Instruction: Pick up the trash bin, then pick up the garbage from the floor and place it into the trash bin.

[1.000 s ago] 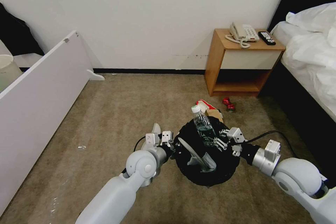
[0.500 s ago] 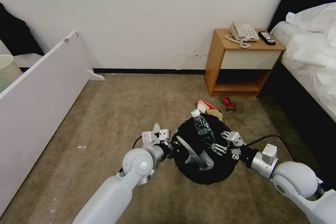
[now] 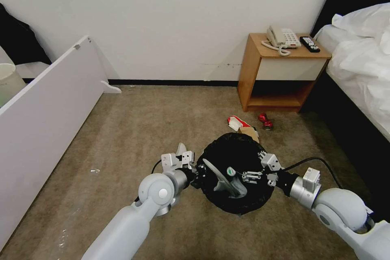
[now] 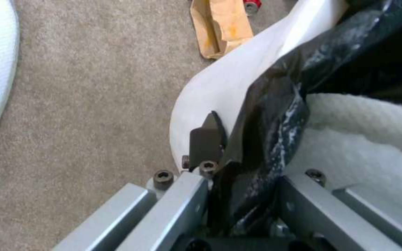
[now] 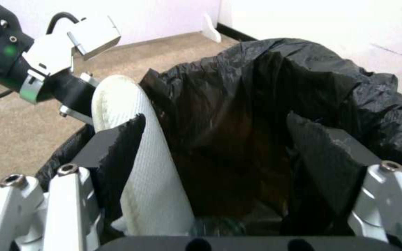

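The trash bin [image 3: 237,146], white with a black bag over its rim, hangs just above the carpet. My left gripper [image 3: 196,174] is shut on its near-left rim; the left wrist view shows the white bin wall [image 4: 210,87] and bag pinched in the gripper [image 4: 243,146]. My right gripper [image 3: 250,176] hovers open over the bin mouth, its fingers [image 5: 117,143] spread with nothing between them. A plastic bottle [image 3: 230,170] lies inside beside a white slipper [image 3: 219,176] [image 5: 150,167]. On the floor are another slipper [image 3: 181,148], a red-white packet [image 3: 237,122], a brown paper bag [image 3: 248,132] [image 4: 222,28] and a red can [image 3: 265,120].
A wooden nightstand [image 3: 280,77] with a phone and remote stands against the far wall, and a bed [image 3: 361,61] runs along the right. A white board [image 3: 44,109] leans at the left. A black cable [image 3: 317,158] trails by the right arm.
My right gripper sank toward the bin mouth and let go of the bottle, which dropped from upright above the rim to inside the bin. The left gripper kept its hold.
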Tool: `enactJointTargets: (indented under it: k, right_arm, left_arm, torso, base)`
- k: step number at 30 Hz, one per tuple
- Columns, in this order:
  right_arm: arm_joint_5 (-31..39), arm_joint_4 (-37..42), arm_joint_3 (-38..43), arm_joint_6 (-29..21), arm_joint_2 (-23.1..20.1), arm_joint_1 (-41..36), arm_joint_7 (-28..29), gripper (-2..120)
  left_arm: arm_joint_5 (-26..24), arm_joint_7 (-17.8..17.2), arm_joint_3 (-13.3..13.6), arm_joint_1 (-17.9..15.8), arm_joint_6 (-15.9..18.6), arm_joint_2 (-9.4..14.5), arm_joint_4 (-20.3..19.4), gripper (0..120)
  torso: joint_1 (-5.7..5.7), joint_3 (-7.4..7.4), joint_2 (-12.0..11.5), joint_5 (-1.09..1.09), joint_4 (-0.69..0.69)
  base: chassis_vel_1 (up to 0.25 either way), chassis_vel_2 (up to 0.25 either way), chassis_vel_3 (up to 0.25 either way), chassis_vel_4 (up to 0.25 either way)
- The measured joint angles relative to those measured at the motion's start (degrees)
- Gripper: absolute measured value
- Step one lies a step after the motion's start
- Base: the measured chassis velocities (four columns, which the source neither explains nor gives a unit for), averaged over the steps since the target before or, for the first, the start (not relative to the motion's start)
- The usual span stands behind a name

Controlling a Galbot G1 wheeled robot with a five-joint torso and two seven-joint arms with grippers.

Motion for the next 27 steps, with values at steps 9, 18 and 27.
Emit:
enactJointTargets:
  k: [9, 18, 27]
  right_arm:
    - [0.3, 0.8, -0.6, -0.3, 0.9, 1.4, 0.3, 82]
    - [3.1, 5.3, 3.4, -0.8, -1.6, 1.5, 1.5, 82]
    - [8.8, 9.1, 9.0, -0.2, -5.8, 1.4, 3.9, 82]
  left_arm:
    - [0.2, -0.1, -0.7, 0.2, -0.1, -0.4, 0.4, 0]
    - [2.4, -0.2, -1.3, 1.4, -0.2, -0.2, 1.6, 0]
    - [7.8, -0.2, -4.1, 4.4, -0.5, 1.2, 2.7, 0]
  torso:
    - [0.00, 0.00, 0.0, 0.00, 0.00]
    - [0.00, 0.00, 0.0, 0.01, 0.00]
    - [0.00, 0.00, 0.0, -0.01, 0.00]
  base:
    - [0.000, 0.000, 0.000, 0.000]
    - [0.000, 0.000, 0.000, 0.000]
    - [0.000, 0.000, 0.000, 0.000]
